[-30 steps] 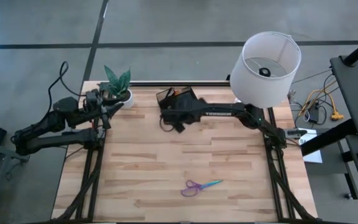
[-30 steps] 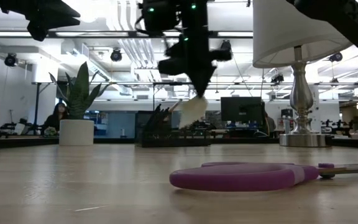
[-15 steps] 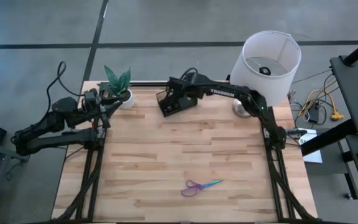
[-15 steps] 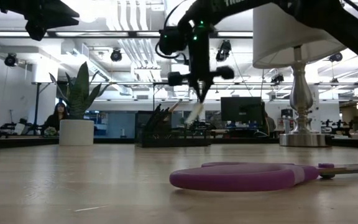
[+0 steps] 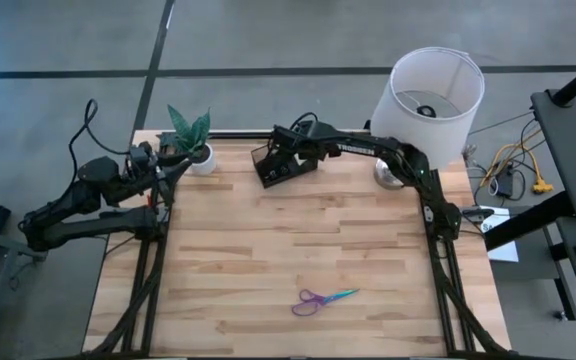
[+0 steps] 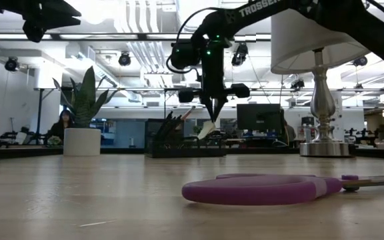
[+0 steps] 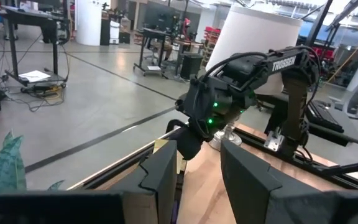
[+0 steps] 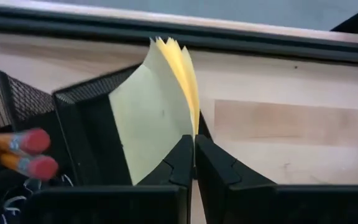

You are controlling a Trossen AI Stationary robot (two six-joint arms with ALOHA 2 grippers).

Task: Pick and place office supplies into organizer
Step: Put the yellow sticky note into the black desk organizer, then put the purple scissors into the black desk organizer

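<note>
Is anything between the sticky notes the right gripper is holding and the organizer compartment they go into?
Nothing visible. The right gripper is shut on the yellow sticky notes directly over the black mesh organizer. The compartment below them looks open, and the pencils sit in a neighbouring section.

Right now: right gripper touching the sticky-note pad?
Touching. Right wrist view: the right gripper has its fingers shut on the yellow sticky-note pad, over the organizer.
</note>
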